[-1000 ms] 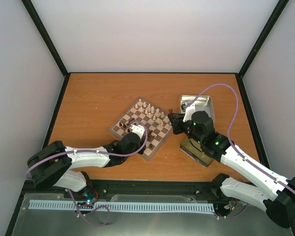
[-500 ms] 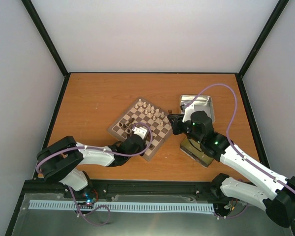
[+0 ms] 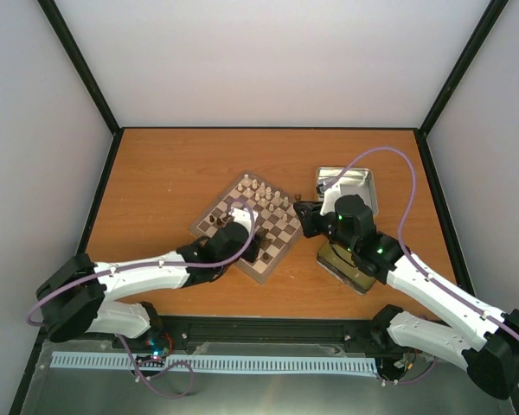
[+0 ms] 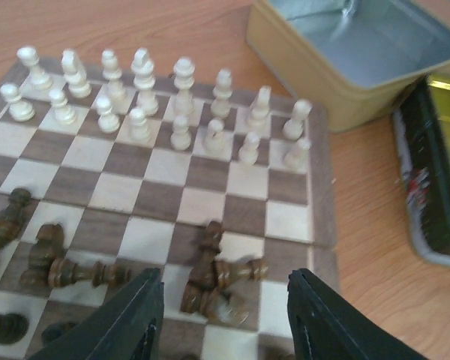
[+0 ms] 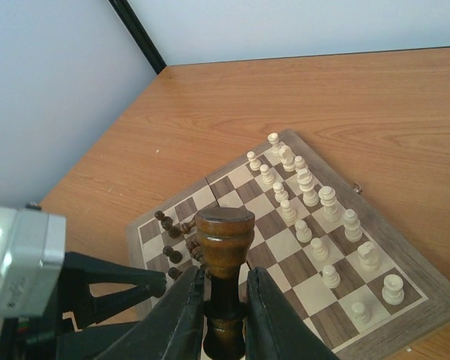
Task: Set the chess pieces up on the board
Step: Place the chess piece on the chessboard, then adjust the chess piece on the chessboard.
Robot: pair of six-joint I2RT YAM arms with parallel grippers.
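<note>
Dark pieces [image 4: 210,274] sit on the near rows of the board [image 4: 124,191], and several lie toppled on their sides in a loose cluster. Light pieces [image 4: 146,90] stand upright in two rows along the board's far side. The middle rows are bare checks.

The left pincer [image 4: 225,300] is low over the board's near edge with its jaws apart. The toppled cluster lies between and just ahead of them, and nothing is gripped.

The right pincer [image 5: 225,304] is just off the board's right edge, clamped narrow on one upright dark piece [image 5: 225,240].

An open tin [image 4: 360,60] stands just beyond the board's far-right corner. A second, flatter tin [image 4: 435,195] lies right of the board. All rest on the counter [image 3: 164,164].
</note>
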